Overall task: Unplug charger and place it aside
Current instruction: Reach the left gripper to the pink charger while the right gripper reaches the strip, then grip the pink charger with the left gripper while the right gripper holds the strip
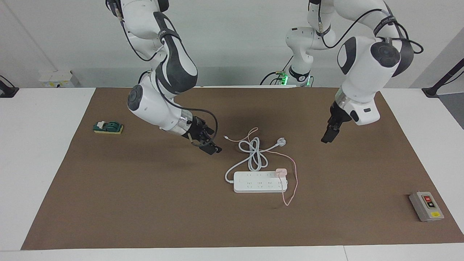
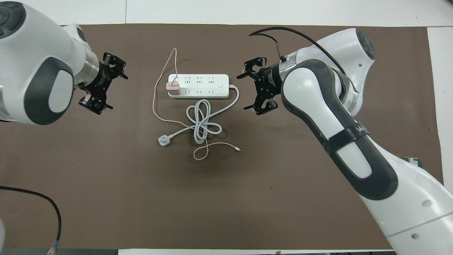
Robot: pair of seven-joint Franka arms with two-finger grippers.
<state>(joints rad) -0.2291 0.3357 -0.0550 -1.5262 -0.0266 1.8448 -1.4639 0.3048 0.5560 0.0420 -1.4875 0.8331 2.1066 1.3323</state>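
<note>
Charger [image 1: 281, 171] is seated in power strip [image 1: 260, 182]; light, rigid cube, best pinched across its sides. Left hand [image 1: 326, 139] and right hand [image 1: 211, 146] are held spread, empty.

Mat [image 1: 145, 203]: brown, matt, looks like cloth or felt.
Table [image 1: 36, 163]: white, smooth, faint sheen.
Power strip [image 1: 253, 185]: white plastic, smooth and slightly glossy.
Charger [image 1: 281, 172]: pale-pink plastic, smooth.
Charger cable [image 2: 154, 106]: thin, pink, smooth sheath.
White cord [image 2: 201, 120]: thick, rubbery-looking, smooth.
Arm shells [image 2: 368, 198]: glossy white plastic with dark matt panels.
Grippers: black, matt.
</note>
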